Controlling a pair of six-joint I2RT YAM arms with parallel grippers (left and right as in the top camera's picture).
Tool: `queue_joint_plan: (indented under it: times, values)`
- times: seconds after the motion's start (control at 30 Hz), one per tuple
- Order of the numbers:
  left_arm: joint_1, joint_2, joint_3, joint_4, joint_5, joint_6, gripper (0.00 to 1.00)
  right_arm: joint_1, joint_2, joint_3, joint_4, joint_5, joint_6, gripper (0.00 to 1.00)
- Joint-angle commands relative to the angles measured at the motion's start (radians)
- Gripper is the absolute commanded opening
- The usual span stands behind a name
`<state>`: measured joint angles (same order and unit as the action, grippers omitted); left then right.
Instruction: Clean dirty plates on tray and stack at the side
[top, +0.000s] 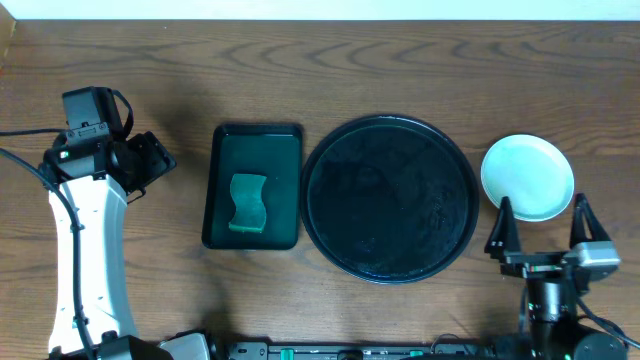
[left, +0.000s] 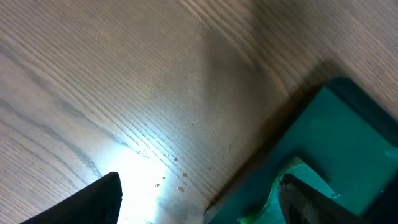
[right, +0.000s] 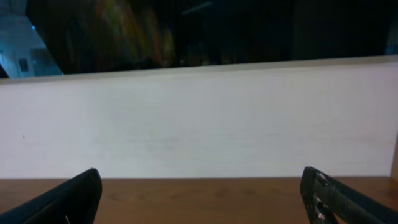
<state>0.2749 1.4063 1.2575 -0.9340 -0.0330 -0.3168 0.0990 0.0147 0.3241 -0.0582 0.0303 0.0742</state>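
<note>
White with a faint green tint, the round plate (top: 527, 177) lay at the overhead frame's right, just beside the glossy black tray (top: 390, 199). I saw my right gripper (top: 543, 203) directly below it, fingers spread wide. My left gripper (left: 199, 196), likewise spread, hung at far left near the green tray (top: 222, 185).

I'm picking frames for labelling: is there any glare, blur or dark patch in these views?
Overhead: evenly lit and sharp, with only a faint sheen on the black tray. Left wrist: a bright glare patch washes out the table grain near the bottom, and the left fingers are dark blurs. Right wrist: the top band is dark and smeared, and the right fingers are out of focus.
</note>
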Motion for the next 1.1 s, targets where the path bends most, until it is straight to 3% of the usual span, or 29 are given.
queue_joint_plan:
  times: [0.0,0.23,0.37,0.6,0.87,1.07]
  values:
    - [0.005,-0.003,0.015,-0.001,-0.008,-0.002,0.81,-0.018,-0.009,-0.074,0.058,-0.047,-0.046,0.99]
    - [0.005,-0.003,0.015,-0.001,-0.008,-0.002,0.81,-0.031,-0.009,-0.269,0.32,-0.047,-0.047,0.99]
    - [0.005,-0.003,0.015,-0.001,-0.008,-0.002,0.81,-0.035,-0.009,-0.318,0.328,-0.047,-0.047,0.99]
    - [0.005,-0.003,0.015,-0.001,-0.008,-0.002,0.81,-0.035,-0.009,-0.319,0.268,-0.048,-0.138,0.99]
    - [0.005,-0.003,0.015,-0.001,-0.008,-0.002,0.8,-0.035,-0.01,-0.319,-0.006,-0.019,-0.164,0.99]
    - [0.005,-0.003,0.015,-0.001,-0.008,-0.002,0.81,-0.035,-0.01,-0.319,-0.017,-0.012,-0.165,0.99]
